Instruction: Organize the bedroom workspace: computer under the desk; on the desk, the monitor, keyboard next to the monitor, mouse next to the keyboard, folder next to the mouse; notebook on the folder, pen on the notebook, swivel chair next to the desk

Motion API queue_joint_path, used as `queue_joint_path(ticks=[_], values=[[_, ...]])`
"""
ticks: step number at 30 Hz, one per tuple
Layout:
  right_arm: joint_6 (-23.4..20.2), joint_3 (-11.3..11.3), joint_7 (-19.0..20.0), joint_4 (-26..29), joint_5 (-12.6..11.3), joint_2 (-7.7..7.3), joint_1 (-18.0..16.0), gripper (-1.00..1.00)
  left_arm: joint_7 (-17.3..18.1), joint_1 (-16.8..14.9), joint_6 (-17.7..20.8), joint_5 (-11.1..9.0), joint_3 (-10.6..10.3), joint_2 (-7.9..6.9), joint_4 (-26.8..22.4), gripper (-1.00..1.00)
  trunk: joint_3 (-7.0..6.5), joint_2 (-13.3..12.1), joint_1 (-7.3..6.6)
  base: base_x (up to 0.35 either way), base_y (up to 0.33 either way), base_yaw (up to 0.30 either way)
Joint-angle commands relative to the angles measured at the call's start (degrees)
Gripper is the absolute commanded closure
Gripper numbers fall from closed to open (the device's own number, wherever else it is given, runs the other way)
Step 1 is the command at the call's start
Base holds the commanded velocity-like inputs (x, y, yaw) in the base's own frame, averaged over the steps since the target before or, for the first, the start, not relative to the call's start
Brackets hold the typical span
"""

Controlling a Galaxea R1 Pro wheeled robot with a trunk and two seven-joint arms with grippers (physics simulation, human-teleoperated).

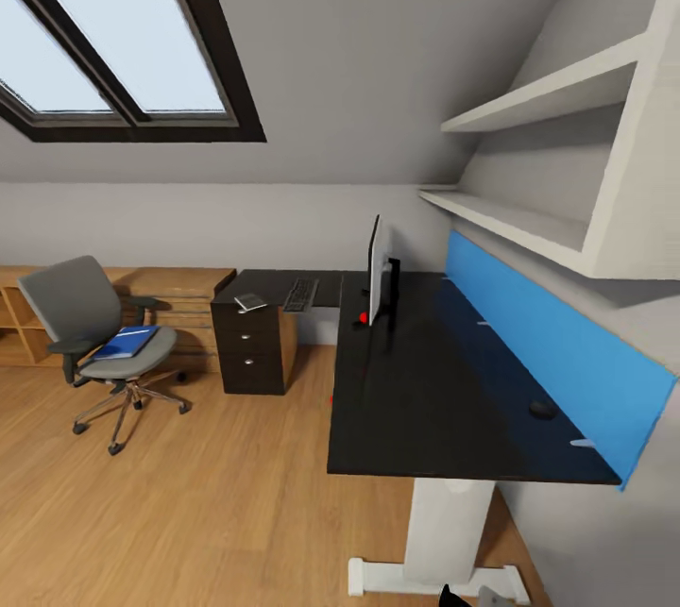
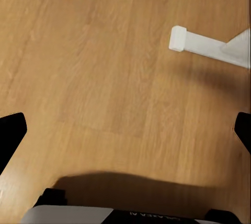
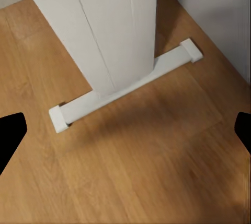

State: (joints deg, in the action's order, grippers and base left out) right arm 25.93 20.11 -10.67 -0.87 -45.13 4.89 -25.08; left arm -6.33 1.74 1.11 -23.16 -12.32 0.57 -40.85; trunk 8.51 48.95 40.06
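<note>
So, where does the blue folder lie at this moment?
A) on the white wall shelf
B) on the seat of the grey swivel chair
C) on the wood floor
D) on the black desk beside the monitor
B: the blue folder rests flat on the seat of the swivel chair, which stands apart from the desk.

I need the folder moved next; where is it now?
In the head view's left, the blue folder lies on the swivel chair seat, apart from the desk.

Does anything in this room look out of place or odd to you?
Yes. A blue folder lies on the chair seat, not the desk. The mouse sits alone near the desk's near end, far from the keyboard. The monitor stands edge-on to the camera. Nothing looks spilled or broken.
</note>
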Motion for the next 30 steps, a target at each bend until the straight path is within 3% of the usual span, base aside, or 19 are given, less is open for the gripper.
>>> queue_joint_path(ticks=[1, 19, 30], values=[[0.1, 0.5, -0.2, -0.1, -0.2, 0.03, -0.1, -1.00, -0.4, 0.0, 0.1, -0.6, -0.2, -0.04, -0.2, -1.00, -0.11, -0.4, -0.21, -0.003, -0.307, 0.000], [0.1, 0.5, -0.2, -0.1, -0.2, 0.03, -0.1, -1.00, -0.5, 0.0, 0.1, -0.6, -0.2, -0.07, -0.2, -1.00, -0.29, -0.8, -0.43, 0.119, -0.269, 0.000], [0.1, 0.5, -0.2, -0.1, -0.2, 0.02, -0.1, -1.00, -0.6, 0.0, -0.1, -0.7, -0.1, -0.27, -0.2, -1.00, -0.29, -0.8, -0.43, 0.044, -0.034, 0.000]])
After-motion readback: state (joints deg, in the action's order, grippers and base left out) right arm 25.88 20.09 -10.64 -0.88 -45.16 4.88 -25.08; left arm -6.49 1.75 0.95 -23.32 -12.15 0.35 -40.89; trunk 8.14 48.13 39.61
